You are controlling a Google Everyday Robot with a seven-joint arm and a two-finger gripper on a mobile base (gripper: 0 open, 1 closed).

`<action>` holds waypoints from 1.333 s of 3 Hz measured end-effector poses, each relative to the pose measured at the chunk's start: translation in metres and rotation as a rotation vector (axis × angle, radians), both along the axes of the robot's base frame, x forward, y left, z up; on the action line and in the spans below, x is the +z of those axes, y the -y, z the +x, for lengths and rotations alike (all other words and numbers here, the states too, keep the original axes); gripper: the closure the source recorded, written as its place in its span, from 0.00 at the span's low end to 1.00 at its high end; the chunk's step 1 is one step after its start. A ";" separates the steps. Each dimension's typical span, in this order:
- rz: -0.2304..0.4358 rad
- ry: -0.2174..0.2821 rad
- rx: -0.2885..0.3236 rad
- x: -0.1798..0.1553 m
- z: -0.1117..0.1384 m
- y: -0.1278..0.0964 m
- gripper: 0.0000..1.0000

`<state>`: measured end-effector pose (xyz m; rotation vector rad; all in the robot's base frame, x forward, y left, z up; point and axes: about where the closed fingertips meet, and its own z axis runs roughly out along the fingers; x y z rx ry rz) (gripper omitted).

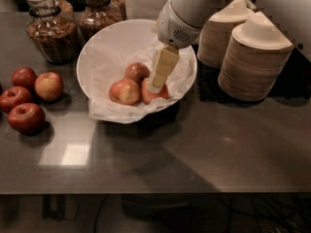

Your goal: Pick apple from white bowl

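The white bowl [95, 50] stands at the back middle of the dark table, lined with white paper. Three red-yellow apples lie in it: one at the left [124, 91], one behind [137, 72], one at the right [156, 93]. My gripper [156, 85] reaches down into the bowl from the upper right on its white arm. Its beige tip rests at the top of the right apple and hides part of it.
Several loose red apples [27, 117] lie on the table at the left. Two glass jars [51, 31] of brown food stand behind the bowl. Two stacks of beige paper bowls [254, 58] stand close to the right of the bowl. The table's front edge runs below.
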<state>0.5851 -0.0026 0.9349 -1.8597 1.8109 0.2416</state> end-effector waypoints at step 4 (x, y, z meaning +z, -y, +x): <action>-0.071 0.001 -0.024 -0.052 -0.016 0.005 0.00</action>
